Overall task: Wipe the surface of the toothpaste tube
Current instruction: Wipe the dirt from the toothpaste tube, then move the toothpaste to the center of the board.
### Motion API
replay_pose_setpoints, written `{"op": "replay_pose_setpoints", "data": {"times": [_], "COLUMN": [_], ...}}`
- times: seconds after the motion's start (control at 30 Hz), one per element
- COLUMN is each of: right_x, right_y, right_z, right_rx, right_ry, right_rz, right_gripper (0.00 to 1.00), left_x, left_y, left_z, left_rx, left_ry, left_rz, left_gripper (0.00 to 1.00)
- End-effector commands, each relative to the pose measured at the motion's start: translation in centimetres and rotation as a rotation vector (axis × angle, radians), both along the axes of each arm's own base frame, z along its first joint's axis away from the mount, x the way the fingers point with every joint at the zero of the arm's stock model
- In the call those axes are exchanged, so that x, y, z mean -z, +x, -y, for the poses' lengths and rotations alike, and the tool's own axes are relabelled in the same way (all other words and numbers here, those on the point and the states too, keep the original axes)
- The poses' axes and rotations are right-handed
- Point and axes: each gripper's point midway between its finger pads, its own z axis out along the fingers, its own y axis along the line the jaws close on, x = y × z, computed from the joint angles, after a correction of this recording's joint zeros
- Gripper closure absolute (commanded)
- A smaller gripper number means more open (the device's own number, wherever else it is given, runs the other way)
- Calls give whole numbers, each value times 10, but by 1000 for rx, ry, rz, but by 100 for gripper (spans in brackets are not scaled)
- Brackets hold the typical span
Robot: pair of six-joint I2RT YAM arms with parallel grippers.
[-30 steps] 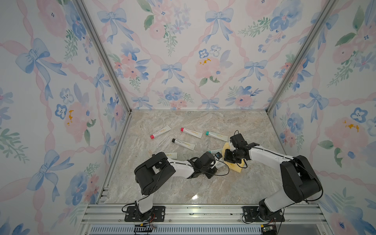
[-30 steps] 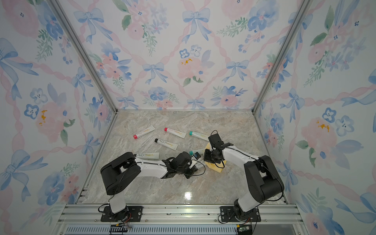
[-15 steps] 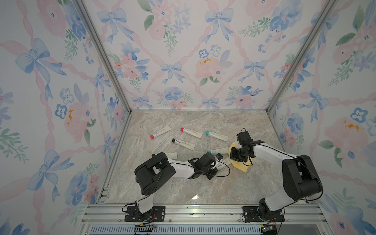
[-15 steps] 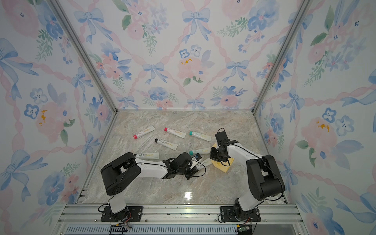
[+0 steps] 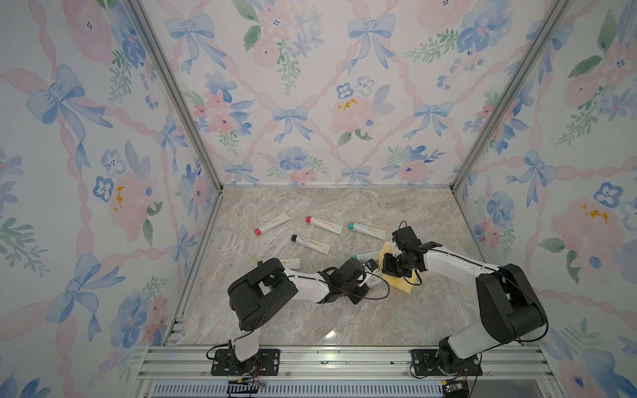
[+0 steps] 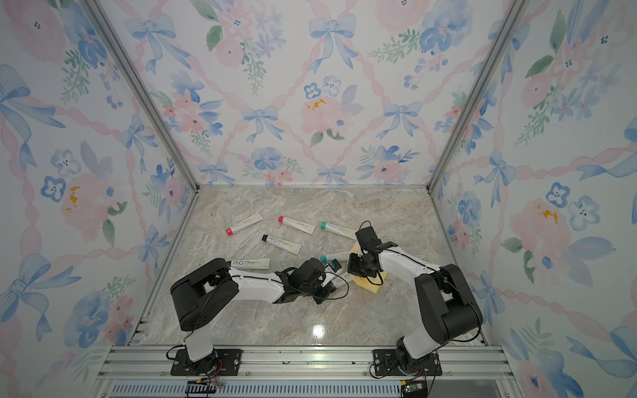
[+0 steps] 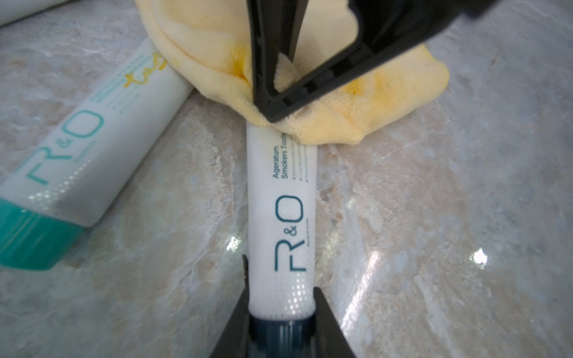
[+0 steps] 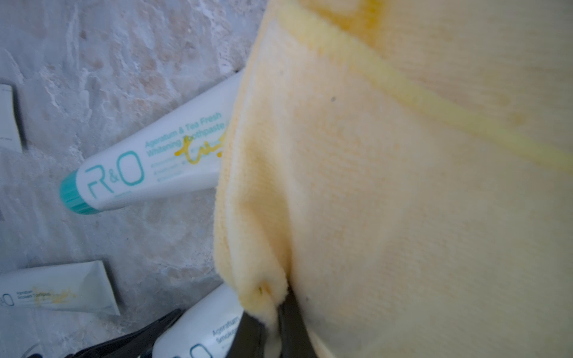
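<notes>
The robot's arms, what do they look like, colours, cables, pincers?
Both the left arm and right arm have white link shells between bulky black joint housings, with thin black cables looping loose near the wrists. The left pincer and right pincer have slim black fingers. Black base plates bolt them to a silver rail.

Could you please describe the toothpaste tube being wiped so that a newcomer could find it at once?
On the marble tabletop, find the yellow cloth. The tube lies with its dark cap clamped in the left gripper and its far end under the cloth. The neighbouring tube has a teal cap and no gripper on it.
</notes>
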Motion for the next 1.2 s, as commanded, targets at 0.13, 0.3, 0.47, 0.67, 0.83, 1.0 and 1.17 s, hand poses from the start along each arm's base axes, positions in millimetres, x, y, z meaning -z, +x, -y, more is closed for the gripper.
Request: {"op": "replay_pose_setpoints", "data": {"times": [0.13, 0.3, 0.47, 0.67, 0.83, 1.0, 1.17], "right_x": [13, 19, 20, 22, 19, 10, 2], "right_y": [-44, -32, -22, -19, -25, -28, -33], "right_z": [-22, 4, 30, 55, 74, 91, 102], "right_rx": [-62, -19, 27, 93, 173, 251, 307], "right_ry": [44, -44, -103, -119, -124, -135, -153], "right_rz": [-126, -119, -108, -105, -77, -31, 2], "right_gripper": [89, 90, 89, 89, 89, 89, 89], "left_x": [48, 48, 47, 46, 45, 40, 33], "left_y": [-29, -28, -27, -27, -24, -13, 8], "left_z": [-26, -28, -28, -29, -26, -14, 8], "left_rx": [36, 32, 28, 27, 22, 16, 12], "left_ry": [155, 156, 158, 156, 145, 119, 77], "left_rz": [-121, -118, -114, -112, -119, -121, -113], "left_gripper": [86, 86, 86, 86, 86, 86, 85]}}
